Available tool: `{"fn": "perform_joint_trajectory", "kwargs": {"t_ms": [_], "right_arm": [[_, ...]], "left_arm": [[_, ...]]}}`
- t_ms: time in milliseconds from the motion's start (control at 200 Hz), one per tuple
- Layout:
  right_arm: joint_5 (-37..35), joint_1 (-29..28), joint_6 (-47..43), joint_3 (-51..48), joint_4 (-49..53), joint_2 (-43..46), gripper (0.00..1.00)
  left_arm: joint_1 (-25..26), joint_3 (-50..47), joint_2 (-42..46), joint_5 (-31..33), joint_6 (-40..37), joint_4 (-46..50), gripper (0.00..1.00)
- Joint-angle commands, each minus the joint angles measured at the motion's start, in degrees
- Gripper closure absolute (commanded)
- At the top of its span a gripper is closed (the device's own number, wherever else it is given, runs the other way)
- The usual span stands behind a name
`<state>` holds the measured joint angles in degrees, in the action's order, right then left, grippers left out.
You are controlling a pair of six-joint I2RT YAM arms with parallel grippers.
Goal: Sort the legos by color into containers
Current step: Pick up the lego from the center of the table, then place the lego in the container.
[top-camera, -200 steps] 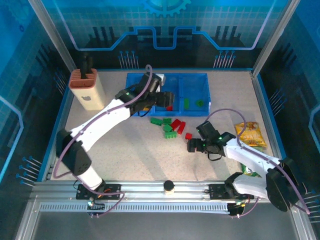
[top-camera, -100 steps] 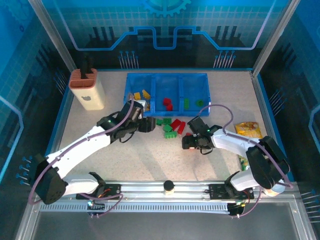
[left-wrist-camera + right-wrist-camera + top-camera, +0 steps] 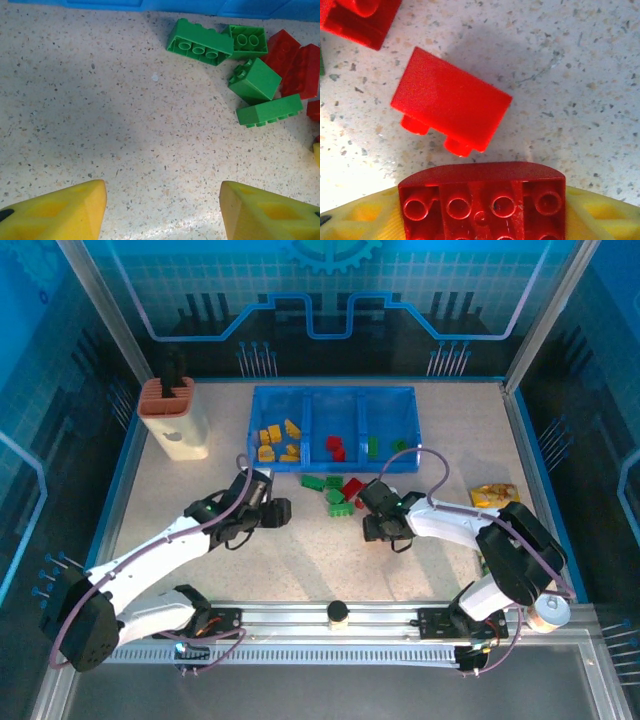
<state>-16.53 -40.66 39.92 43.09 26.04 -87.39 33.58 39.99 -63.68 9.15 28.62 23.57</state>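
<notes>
Desk (image 3: 300, 565), a little left of centre: my left gripper (image 3: 162, 205) hovered low over bare surface. Its fingers (image 3: 55, 210) stood roughly half apart with nothing between them.

To its right, my right gripper (image 3: 481, 212) had closed against the two sides of a red lego (image 3: 482, 200), whose hollow underside faced the wrist camera. I could not tell whether it was lifted off the desk.

Just beyond lay a second red brick (image 3: 451, 102) on its side, apart from the gripped one. The corner of a third red brick (image 3: 355, 20) showed further out.

Beyond my left gripper, near the middle of the desk, four green bricks (image 3: 200, 42) sat bunched together. Two red bricks (image 3: 295, 62) touched the bunch on its right.

Toward the right edge lay a yellow snack bag (image 3: 495, 497).

Far edge, centre: the blue tray (image 3: 335, 410).
- Left compartment: yellow-orange legos (image 3: 275, 440).
- Middle compartment: red legos (image 3: 335, 447).
- Right compartment: green legos (image 3: 385, 447).

Far left corner: a beige holder (image 3: 172, 425) with an orange ribbed top.
</notes>
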Motion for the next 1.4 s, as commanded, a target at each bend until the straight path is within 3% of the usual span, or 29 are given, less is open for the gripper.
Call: {"fn": "perform_joint_trajectory", "kwargs": {"t_ms": [0,305,525,740,1086,1226,1336,1396], "right_arm": [[2.4,-2.2,1.6,0.8,2.8,-0.6,0.48],[-1.6,-1.8,-3.6,12.7,10.7,4.0,0.52],[-2.2,-1.7,-8.1,23.6,14.1,1.3,0.52],[-1.6,0.5,-13.8,42.8,16.7,-10.7,0.51],[2.0,5.4,-17.6,75.9,25.7,-37.0,0.47],[1.2,5.7,-17.5,80.7,26.7,-40.9,0.39],[1.0,5.6,-17.3,82.6,27.7,-41.5,0.14],[-0.2,5.2,-17.3,82.4,27.8,-40.2,0.07]], "left_arm": [[-0.4,-1.8,1.0,-0.7,1.5,-3.3,0.39],[-0.2,-6.3,3.8,-2.4,3.5,-3.9,0.42],[-0.1,-10.1,11.2,0.3,3.7,-1.0,0.42],[0.6,-11.6,12.9,0.0,3.7,1.7,0.42],[7.0,-15.3,18.6,1.7,9.6,3.2,0.42],[8.9,-15.4,19.2,3.1,10.3,4.3,0.42],[9.1,-15.0,19.1,3.1,10.0,4.2,0.42],[9.1,-14.4,19.0,3.1,9.6,4.2,0.41]]}}
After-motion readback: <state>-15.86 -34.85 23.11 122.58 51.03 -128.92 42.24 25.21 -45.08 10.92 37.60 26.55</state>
